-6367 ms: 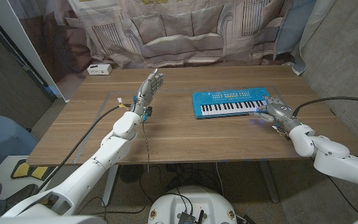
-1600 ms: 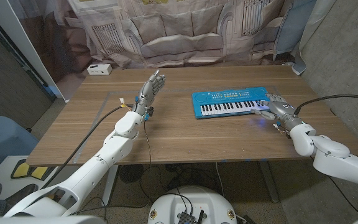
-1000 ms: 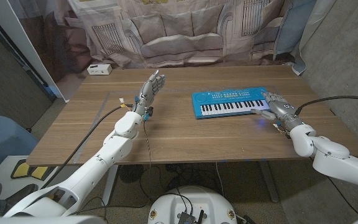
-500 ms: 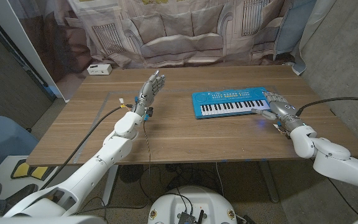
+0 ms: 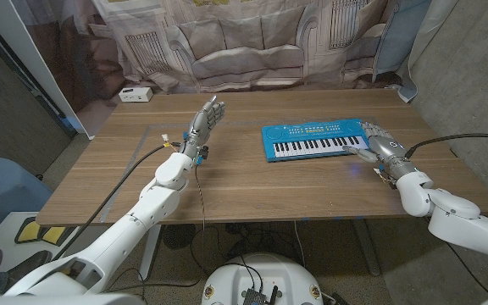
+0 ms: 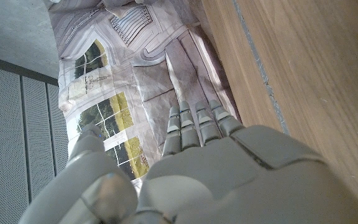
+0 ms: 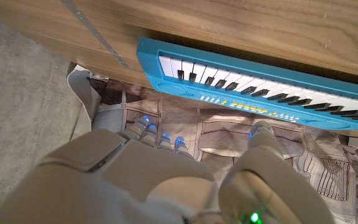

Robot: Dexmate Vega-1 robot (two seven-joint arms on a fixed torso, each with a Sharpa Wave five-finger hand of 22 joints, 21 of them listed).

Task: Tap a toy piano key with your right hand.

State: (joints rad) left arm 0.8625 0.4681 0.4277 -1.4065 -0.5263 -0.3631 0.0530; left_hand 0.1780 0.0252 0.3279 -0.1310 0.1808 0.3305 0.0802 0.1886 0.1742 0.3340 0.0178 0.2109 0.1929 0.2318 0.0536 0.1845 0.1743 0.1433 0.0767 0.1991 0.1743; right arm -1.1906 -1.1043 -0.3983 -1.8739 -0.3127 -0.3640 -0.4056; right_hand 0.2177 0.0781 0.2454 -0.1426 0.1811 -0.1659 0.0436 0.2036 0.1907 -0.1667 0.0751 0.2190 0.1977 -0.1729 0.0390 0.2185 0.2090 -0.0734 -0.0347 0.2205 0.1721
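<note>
The blue toy piano (image 5: pixel 312 140) lies on the wooden table (image 5: pixel 252 186), right of the middle, with its white and black keys toward me. My right hand (image 5: pixel 379 146) hovers at the piano's right end, fingers spread over the last keys; I cannot tell whether any fingertip touches a key. In the right wrist view the piano (image 7: pixel 260 81) shows beyond my right hand (image 7: pixel 154 180), whose fingers are apart and hold nothing. My left hand (image 5: pixel 206 119) stands upright over the table left of the piano, fingers straight and slightly apart, as the left wrist view also shows (image 6: pixel 216 174).
A small white box (image 5: pixel 134 94) sits at the table's far left corner. A printed fabric backdrop (image 5: pixel 252 42) hangs behind the table. A cable (image 5: pixel 125 182) runs along my left arm, and another (image 5: pixel 460 137) leads off the table's right side.
My right hand has risen slightly at the piano's right end. The left arm and the piano have not moved.
</note>
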